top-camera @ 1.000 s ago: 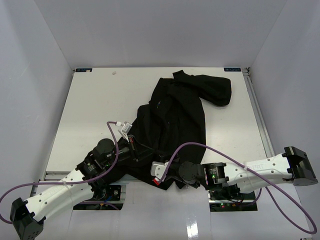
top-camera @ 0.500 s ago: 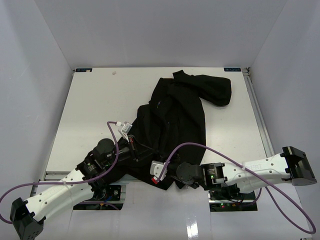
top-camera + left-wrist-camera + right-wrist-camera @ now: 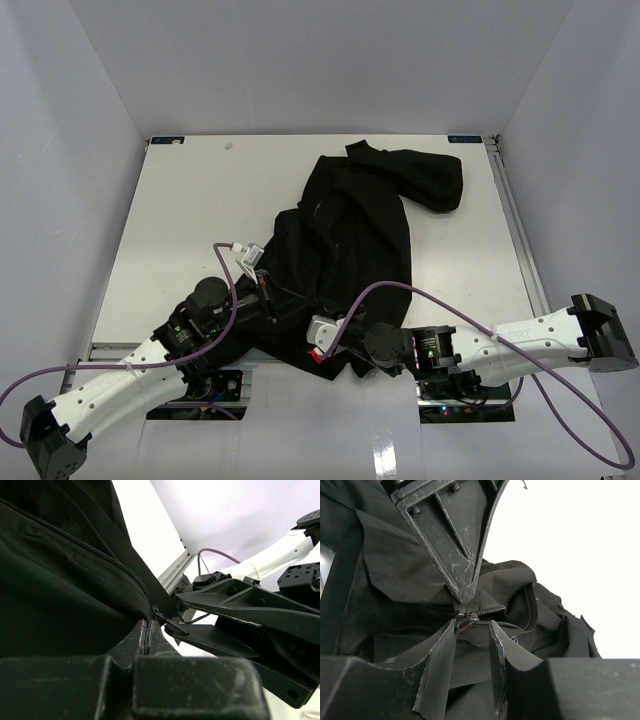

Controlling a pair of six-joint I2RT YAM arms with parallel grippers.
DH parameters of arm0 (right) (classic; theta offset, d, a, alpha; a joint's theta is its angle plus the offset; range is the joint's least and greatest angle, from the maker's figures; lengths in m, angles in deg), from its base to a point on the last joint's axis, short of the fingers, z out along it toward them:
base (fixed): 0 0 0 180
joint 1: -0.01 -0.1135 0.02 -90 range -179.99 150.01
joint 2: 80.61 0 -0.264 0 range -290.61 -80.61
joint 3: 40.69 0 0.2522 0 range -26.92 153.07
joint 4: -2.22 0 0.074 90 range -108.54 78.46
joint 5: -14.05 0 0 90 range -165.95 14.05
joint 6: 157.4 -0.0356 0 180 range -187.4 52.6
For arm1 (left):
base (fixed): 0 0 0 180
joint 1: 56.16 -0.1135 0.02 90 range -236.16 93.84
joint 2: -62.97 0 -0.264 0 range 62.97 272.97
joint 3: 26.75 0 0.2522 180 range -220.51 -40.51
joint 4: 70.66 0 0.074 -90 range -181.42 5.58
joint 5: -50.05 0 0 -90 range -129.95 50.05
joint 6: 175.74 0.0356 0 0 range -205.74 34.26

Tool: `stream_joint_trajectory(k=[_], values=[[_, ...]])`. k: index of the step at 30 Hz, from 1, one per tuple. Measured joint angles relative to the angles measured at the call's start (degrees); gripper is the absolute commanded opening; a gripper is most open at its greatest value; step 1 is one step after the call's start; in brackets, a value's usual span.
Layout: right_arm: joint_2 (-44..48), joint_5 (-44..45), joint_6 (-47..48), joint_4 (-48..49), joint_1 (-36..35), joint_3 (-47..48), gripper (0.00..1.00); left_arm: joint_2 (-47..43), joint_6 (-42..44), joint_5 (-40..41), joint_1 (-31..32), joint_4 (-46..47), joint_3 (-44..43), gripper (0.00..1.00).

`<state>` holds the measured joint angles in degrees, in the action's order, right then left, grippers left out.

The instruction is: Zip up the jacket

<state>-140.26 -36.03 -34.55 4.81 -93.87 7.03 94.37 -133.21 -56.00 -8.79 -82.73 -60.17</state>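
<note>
Currently the black jacket lies crumpled on the white table, lower end toward our bases. Its zipper slider sits at the bottom, so nearly all zipping remains. Our left gripper pinches the fabric beside it; our right gripper straddles the slider, jaws spread.

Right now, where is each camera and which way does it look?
Top camera: above and behind the robot, looking down at the table and the jacket; the left arm and right arm show.
Left wrist camera: on the left arm, looking along the left hand at the zipper; the right hand faces it.
Right wrist camera: on the right arm, looking along the right hand at the same zipper.
Shared: both wrist views show the zipper end and the other hand.
</note>
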Motion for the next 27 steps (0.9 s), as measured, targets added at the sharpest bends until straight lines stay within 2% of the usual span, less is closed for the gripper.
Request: stream_joint_trajectory(k=[13, 21, 27], values=[[-0.83, 0.18, 0.79, 1.51, -0.01, 0.0, 0.27, -0.26, 0.0, 0.0, 0.0, 0.0, 0.0, 0.0], [-1.95, -0.47, 1.04, 2.22, 0.01, 0.0, 0.08, -0.5, 0.01, -0.06, 0.0, -0.04, 0.0, 0.0], [-2.92, -1.12, 1.8, 4.35, 1.47, 0.0, 0.08, -0.76, 0.56, -0.28, -0.02, -0.39, 0.0, 0.0]])
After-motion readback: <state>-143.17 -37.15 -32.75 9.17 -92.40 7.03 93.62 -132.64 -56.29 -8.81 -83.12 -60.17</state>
